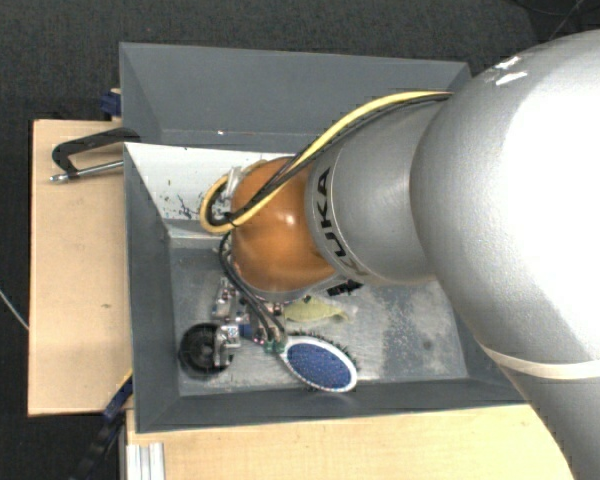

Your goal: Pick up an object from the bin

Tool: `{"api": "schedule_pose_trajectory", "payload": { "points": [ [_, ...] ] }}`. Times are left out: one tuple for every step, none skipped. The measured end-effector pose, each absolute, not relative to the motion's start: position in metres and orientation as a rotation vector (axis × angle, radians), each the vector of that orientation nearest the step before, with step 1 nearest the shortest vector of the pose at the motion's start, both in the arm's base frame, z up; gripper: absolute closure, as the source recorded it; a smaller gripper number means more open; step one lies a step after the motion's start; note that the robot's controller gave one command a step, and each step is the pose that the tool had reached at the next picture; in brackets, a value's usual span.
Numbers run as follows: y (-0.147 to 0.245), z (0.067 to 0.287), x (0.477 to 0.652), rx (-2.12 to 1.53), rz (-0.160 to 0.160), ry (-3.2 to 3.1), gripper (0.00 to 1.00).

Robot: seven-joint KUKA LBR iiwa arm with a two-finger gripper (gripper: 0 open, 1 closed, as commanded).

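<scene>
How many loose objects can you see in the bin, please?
3: black round object lower left, blue oval brush lower centre, pale piece above it. The arm may hide others.

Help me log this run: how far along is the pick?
Done: the gripper is low over the bin floor, beside a black round object in the view's lower-left corner. In hand: the approach; whether it grips anything cannot be told. Left: grasp and lift. The black object, a blue oval brush and a pale scrap all lie on the floor.
</scene>
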State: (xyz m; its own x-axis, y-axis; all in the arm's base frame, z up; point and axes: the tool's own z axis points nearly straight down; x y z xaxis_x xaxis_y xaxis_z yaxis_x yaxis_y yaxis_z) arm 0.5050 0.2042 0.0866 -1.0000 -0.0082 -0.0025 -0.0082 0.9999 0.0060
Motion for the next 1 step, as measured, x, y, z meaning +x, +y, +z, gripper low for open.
{"api": "schedule_pose_trajectory", "payload": {
  "points": [
    [0.1892, 0.2112, 0.5097, -0.241, 0.006, 3.119, 1.0]
  ]
}}
